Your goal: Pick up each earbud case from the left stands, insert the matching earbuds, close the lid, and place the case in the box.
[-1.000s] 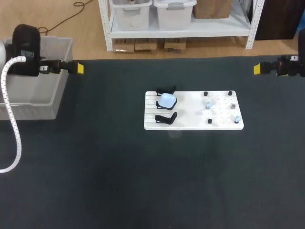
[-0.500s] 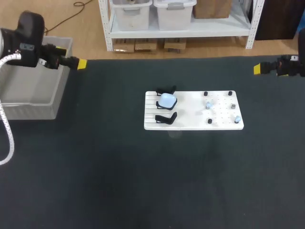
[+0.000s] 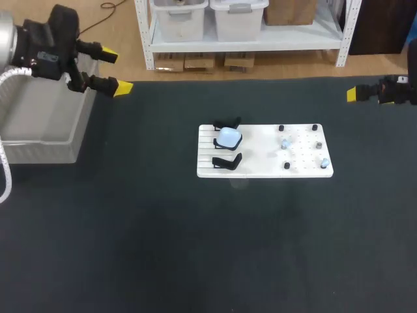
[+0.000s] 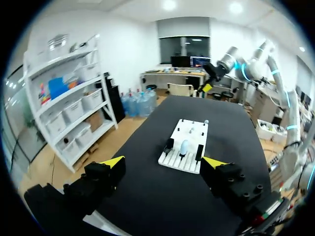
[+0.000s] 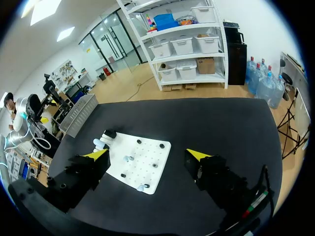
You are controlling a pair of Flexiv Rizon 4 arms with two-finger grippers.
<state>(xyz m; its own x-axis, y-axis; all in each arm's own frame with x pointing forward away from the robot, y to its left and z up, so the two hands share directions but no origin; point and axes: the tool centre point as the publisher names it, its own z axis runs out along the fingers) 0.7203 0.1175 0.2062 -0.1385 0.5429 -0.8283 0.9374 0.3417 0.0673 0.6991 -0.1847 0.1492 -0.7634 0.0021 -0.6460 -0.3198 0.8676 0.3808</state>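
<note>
Earbud case handling is all ahead of you. In the head view the pale blue case sits on the middle of three black stands, well ahead of your left gripper. That gripper's fingers are spread wide, and the grey box lies just below and behind it. Your right gripper hangs well off the far side of the white board. Small earbuds stand on the board's pegs, so picking, loading, closing and boxing all look undone. In the left wrist view the case lies far ahead, in line with the gap between the spread fingers. In the right wrist view that gripper is spread too, with the case at the board's far end. The dark matte tabletop looks flat, and you seem to have ample room to approach.
</note>
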